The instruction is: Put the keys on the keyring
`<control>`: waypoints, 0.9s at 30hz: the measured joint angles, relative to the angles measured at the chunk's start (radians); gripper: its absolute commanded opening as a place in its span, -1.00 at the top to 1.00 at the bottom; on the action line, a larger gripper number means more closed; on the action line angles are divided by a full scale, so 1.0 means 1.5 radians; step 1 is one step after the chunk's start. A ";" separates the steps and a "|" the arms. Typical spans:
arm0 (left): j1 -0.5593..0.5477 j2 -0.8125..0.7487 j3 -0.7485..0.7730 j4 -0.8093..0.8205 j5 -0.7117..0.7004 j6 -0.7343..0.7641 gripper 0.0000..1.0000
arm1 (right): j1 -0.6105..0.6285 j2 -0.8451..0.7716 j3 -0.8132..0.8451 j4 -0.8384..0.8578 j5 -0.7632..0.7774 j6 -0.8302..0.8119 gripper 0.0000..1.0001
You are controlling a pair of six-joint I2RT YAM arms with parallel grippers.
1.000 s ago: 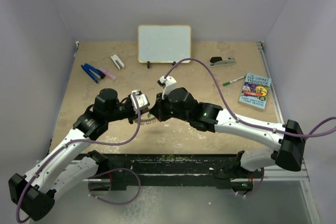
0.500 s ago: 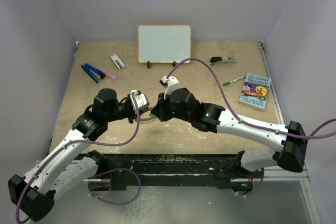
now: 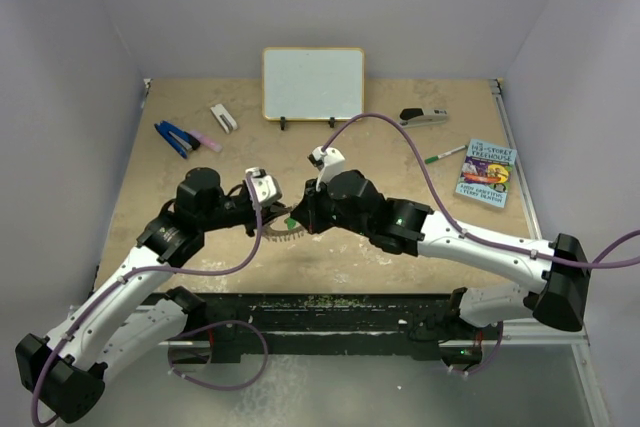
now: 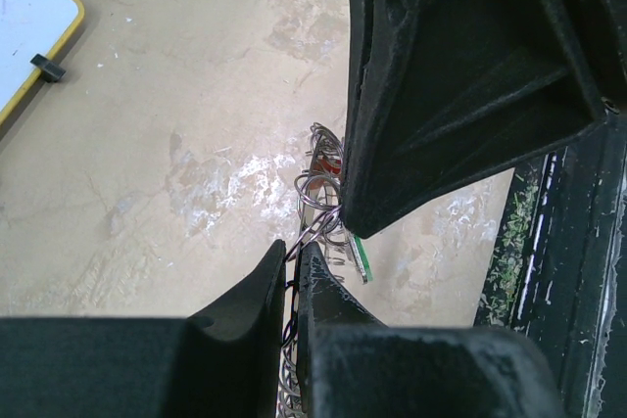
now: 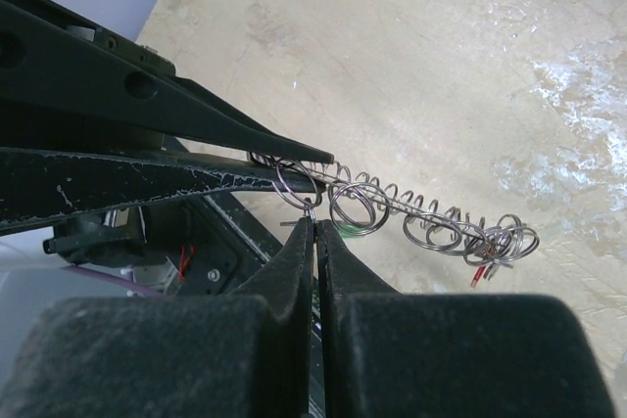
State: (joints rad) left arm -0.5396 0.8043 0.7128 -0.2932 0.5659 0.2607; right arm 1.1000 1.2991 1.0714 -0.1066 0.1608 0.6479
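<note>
— Where is the keyring (image 3: 285, 236)?
— Between the two claws. The left gripper (image 4: 294, 250) is clamped on its rim. The right gripper (image 5: 314, 222) has its jaws pressed together, tips against the fringe of small rings.
— Is the right one pinching anything?
— Cannot tell. The green key (image 4: 361, 259) sits just beside its tips. The right wrist view shows the red key (image 5: 479, 277) at the ring's far end, too small to see from overhead.
</note>
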 measured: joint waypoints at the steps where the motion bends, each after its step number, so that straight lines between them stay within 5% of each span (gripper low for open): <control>1: 0.001 0.000 0.000 0.001 0.004 -0.005 0.92 | 0.000 0.000 0.000 0.000 0.000 0.000 1.00; 10: 0.011 0.001 0.002 0.016 0.035 -0.043 0.92 | 0.002 -0.009 -0.006 0.005 -0.002 0.003 1.00; 16: 0.015 0.004 0.002 0.023 0.049 -0.067 0.92 | 0.004 -0.011 -0.006 -0.001 -0.011 0.011 0.50; 27: 0.021 0.024 0.008 0.055 0.138 -0.117 0.92 | 0.003 -0.198 -0.114 0.036 0.026 -0.049 0.36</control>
State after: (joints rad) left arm -0.5079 0.8410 0.7250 -0.2108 0.7734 0.0849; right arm 1.1049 1.0019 0.8997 -0.0532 0.2005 0.5751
